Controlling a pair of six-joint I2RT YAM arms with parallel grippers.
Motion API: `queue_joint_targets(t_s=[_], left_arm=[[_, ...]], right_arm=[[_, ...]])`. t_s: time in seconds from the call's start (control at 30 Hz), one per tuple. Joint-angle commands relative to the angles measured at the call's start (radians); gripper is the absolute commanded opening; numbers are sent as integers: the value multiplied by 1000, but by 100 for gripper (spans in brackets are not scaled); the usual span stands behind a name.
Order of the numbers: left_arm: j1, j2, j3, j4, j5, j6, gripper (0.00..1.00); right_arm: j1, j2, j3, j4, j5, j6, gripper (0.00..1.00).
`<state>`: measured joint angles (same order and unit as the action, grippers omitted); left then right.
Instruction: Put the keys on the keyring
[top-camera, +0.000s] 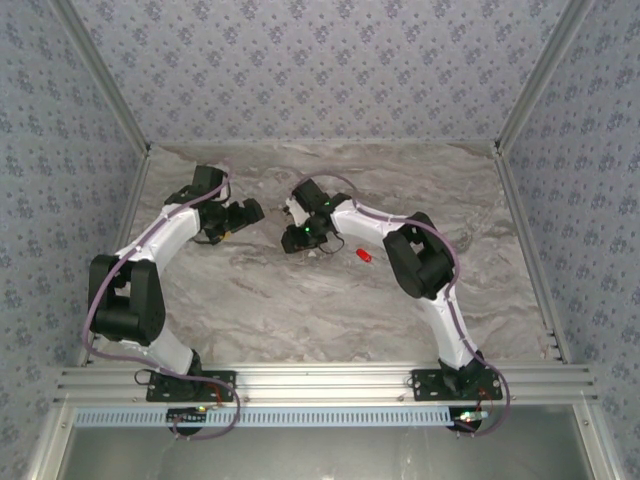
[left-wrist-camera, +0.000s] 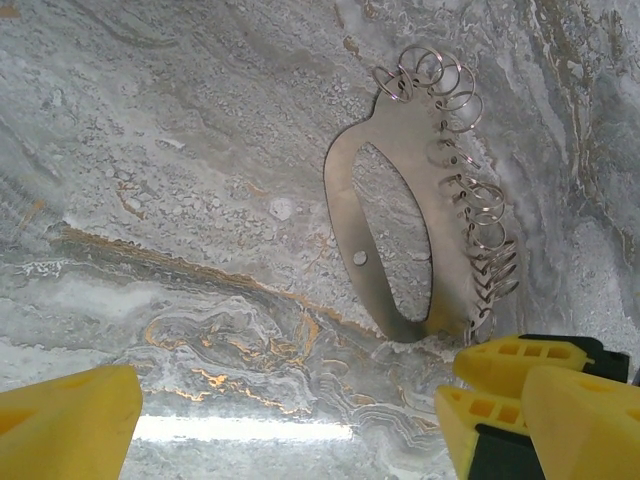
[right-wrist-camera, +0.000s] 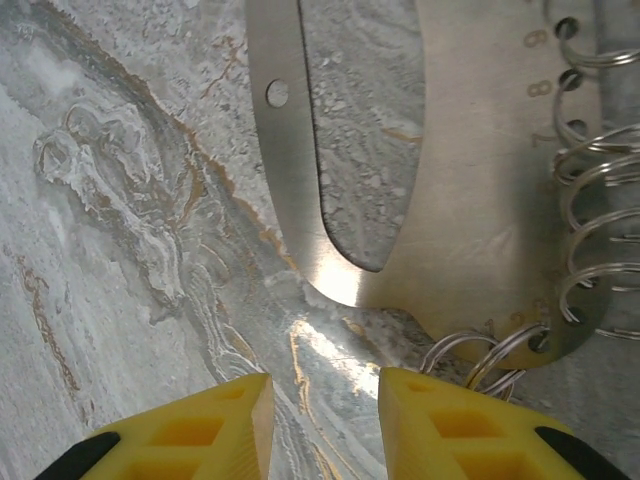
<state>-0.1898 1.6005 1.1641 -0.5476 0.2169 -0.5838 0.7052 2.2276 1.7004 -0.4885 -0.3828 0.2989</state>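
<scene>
Right hand (right-wrist-camera: 322, 388), slightly spread, just beside keyring (right-wrist-camera: 480, 200)

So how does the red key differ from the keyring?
The key is tiny and bright red; the keyring is a far larger grey metal oval edged with split rings. The key lies alone by the right arm; the keyring sits close under both wrist cameras. Both lie flat on the marble table.

left tool (left-wrist-camera: 290, 405) spread wide, right tool (right-wrist-camera: 325, 400) narrowly parted, both pointing downward

Even, bright light (glare on steel keyring (right-wrist-camera: 340, 280))
</scene>
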Motion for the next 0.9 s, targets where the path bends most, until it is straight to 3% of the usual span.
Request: queue_joint_targets(t_s=[0.0, 0.87], left_arm=[[9, -31, 29, -19, -5, 20, 98], [10, -24, 27, -12, 4, 19, 98]], right_arm=[[-20, 5, 25, -27, 5, 6, 35], [-123, -1, 74, -24, 32, 9, 35]])
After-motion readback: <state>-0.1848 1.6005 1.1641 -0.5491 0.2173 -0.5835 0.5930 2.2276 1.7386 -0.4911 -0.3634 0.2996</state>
